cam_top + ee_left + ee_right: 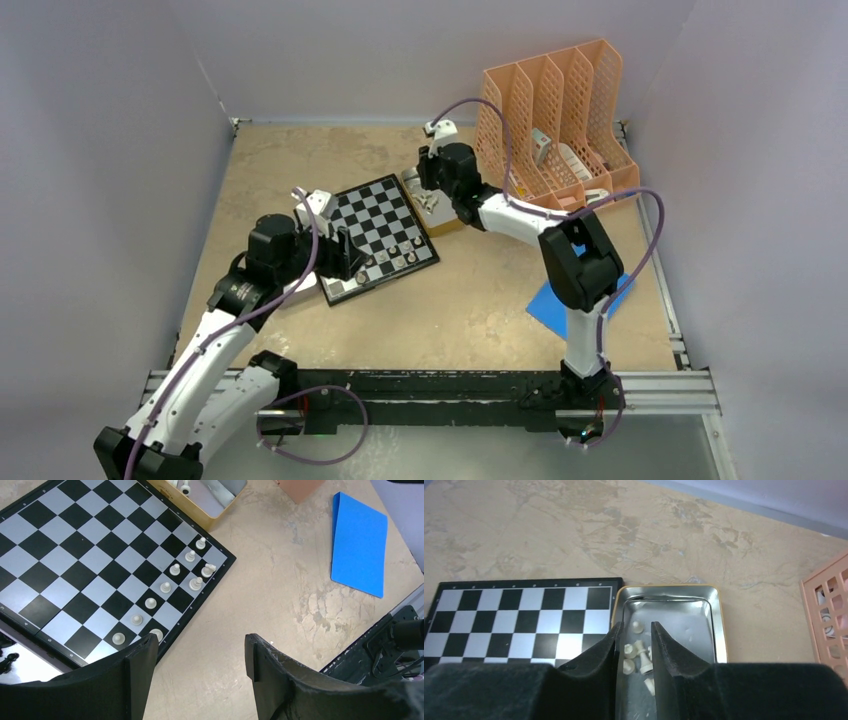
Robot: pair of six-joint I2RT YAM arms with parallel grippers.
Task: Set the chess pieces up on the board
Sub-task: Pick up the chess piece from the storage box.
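The board (370,215) lies left of centre on the table (480,310), with pale chess pieces (165,587) lined along one edge (more lie in the tin (720,625)). Beside that edge the left gripper (200,675) hangs released and empty. The right gripper (634,645) is over the tin, jaws narrowed; grasp cannot be told.

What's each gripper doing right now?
Left gripper: open, empty.
Right gripper: nearly closed over pale chess pieces in the tin; grip cannot be told.

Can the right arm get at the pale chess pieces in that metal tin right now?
Probably yes: the right gripper hangs over the open tin, straddling some pale chess pieces, with nothing covering them.
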